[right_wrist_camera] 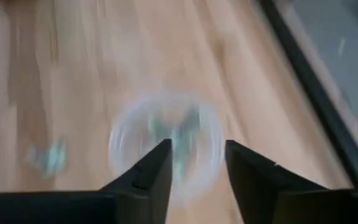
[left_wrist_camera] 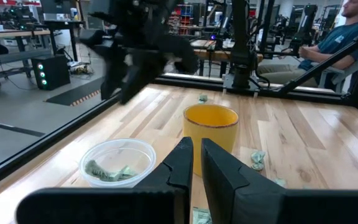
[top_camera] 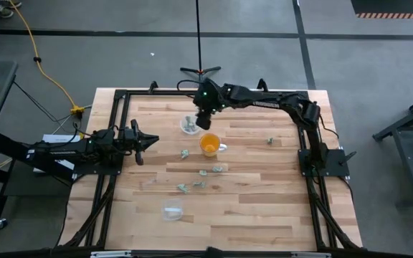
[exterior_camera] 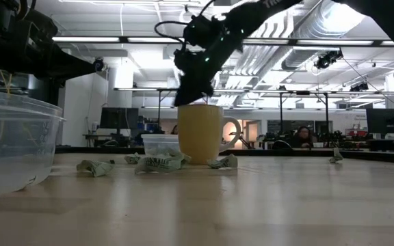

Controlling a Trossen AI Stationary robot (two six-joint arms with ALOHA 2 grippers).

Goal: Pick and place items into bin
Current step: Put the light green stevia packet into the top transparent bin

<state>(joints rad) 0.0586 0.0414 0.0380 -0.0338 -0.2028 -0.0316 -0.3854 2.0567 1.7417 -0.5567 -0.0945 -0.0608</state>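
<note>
Several tiny pale green-grey items lie scattered on the wooden table, among them one (top_camera: pixel 183 153) left of the orange cup (top_camera: pixel 209 145), one (top_camera: pixel 269 140) to its right and a cluster (top_camera: pixel 202 172) nearer. More pieces lie inside a small clear bowl (top_camera: pixel 189 126) beside the cup. My right gripper (right_wrist_camera: pixel 197 146) hovers open above that bowl (right_wrist_camera: pixel 166 146), with nothing between its fingers. In the low view it (exterior_camera: pixel 187 96) hangs over the cup (exterior_camera: pixel 199 133). My left gripper (left_wrist_camera: pixel 197 155) waits partly open near the table's left edge, pointing at the cup (left_wrist_camera: pixel 211 127) and the bowl (left_wrist_camera: pixel 118 163).
A second clear bowl (top_camera: pixel 172 212) stands near the table's near edge and looms large in the low view (exterior_camera: pixel 12 143). A black frame (top_camera: pixel 120 97) runs around the table. A person sits beyond the far side (left_wrist_camera: pixel 347 31). Bare wood lies toward the near right.
</note>
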